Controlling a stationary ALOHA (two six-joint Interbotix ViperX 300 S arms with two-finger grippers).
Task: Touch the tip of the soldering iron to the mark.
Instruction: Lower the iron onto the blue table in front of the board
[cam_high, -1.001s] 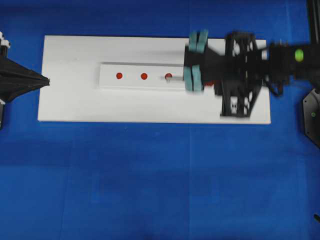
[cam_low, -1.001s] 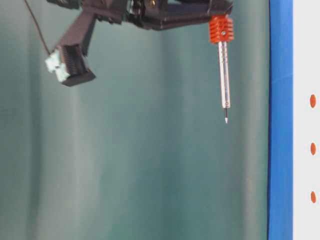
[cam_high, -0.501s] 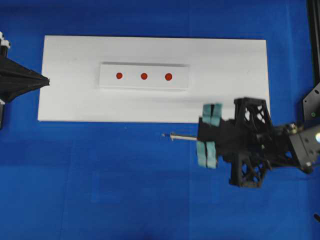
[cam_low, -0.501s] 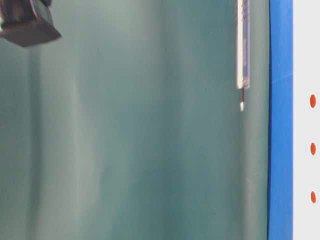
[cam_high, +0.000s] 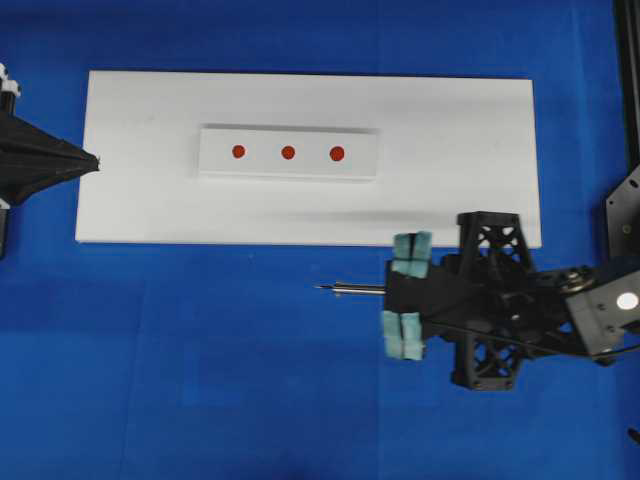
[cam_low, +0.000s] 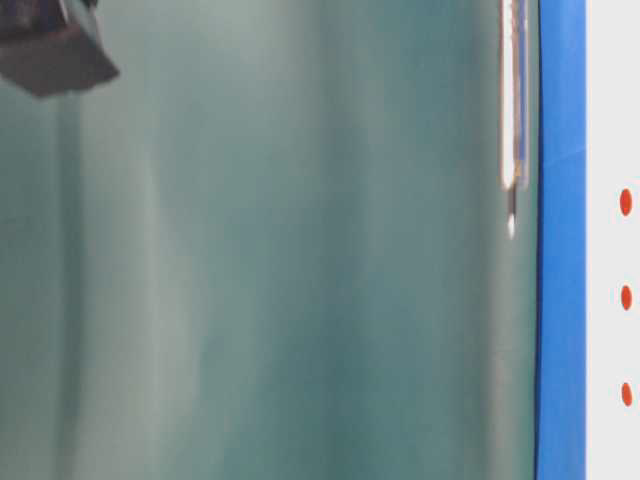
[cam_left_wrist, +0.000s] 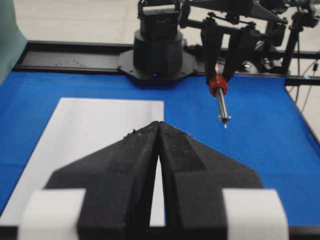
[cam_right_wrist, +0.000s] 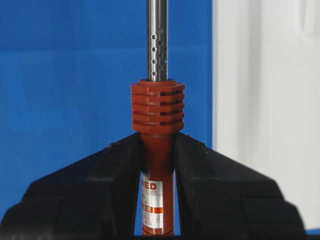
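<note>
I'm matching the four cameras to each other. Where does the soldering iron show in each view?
Overhead: soldering iron right of centre, over blue cloth below the white board.
Table-level: top right, shaft blurred, tip down.
Left wrist: upper right, hanging tip-down.
Right wrist: centre, clamped in the right pincer.
Shared landmark: the white board.

desk (cam_high: 200, 380): covered in bright blue cloth | white board (cam_high: 450, 130): large flat rectangle lying on the cloth, toward the far edge in the overhead view | white strip (cam_high: 215, 165): smaller raised rectangle at the board's middle | three smaller red dots (cam_high: 238, 152): on the strip, in a row | teal backdrop (cam_low: 280, 300): fills the table-level view
</note>
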